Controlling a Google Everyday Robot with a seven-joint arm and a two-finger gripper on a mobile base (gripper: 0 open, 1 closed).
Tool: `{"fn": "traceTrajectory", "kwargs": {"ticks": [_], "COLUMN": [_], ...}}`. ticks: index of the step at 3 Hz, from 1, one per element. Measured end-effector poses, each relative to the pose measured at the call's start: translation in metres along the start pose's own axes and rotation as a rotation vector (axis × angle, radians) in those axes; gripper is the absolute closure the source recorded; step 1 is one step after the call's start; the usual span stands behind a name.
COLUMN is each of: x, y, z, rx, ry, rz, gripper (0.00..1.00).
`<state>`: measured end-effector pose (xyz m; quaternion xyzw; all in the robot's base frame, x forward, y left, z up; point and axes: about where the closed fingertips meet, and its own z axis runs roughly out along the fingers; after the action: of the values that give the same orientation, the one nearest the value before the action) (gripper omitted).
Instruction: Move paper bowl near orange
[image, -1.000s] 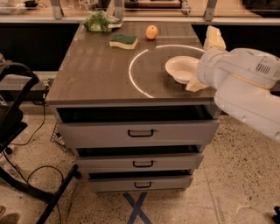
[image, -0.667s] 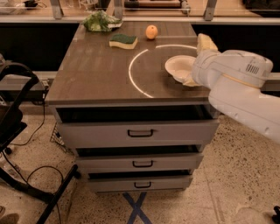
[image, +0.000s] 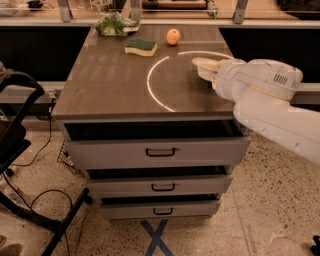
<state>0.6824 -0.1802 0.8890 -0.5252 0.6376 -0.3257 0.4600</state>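
The orange (image: 173, 36) sits at the far edge of the cabinet top (image: 110, 85), right of centre. My gripper (image: 209, 70) is low over the right side of the top, at the spot where the paper bowl lay. The white wrist and arm (image: 260, 85) cover the right part of that spot. A pale off-white edge (image: 200, 63) sticks out to the left of the wrist. I cannot tell how much of it is the paper bowl. The orange is about a hand's width beyond and to the left of the gripper.
A yellow sponge with a green top (image: 141, 47) lies left of the orange. A green leafy bundle (image: 115, 24) is at the far left corner. A white arc (image: 155, 85) is painted on the top. Drawers (image: 160, 151) are below. A black stand (image: 20, 150) is on the left.
The arm has swung left and down over the paper bowl. The bowl showed fully beside the gripper before and is now partly covered by the wrist. The orange and sponge have not moved.
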Motion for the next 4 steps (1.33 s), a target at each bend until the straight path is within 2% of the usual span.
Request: {"fn": "traceTrajectory", "kwargs": {"ticks": [1,2,3,4], "x": [-0.001,-0.002,-0.002,0.005], "y": [-0.001,-0.002,-0.002,-0.026], "z": [-0.001,-0.001,-0.001,0.013], "rx": [0.002,0.003,0.003,0.071], "ry": [-0.001,-0.002,-0.002,0.016], "rz": [-0.001,-0.002,-0.002,0.014], "gripper": [0.95,1.0,1.0,1.0]}}
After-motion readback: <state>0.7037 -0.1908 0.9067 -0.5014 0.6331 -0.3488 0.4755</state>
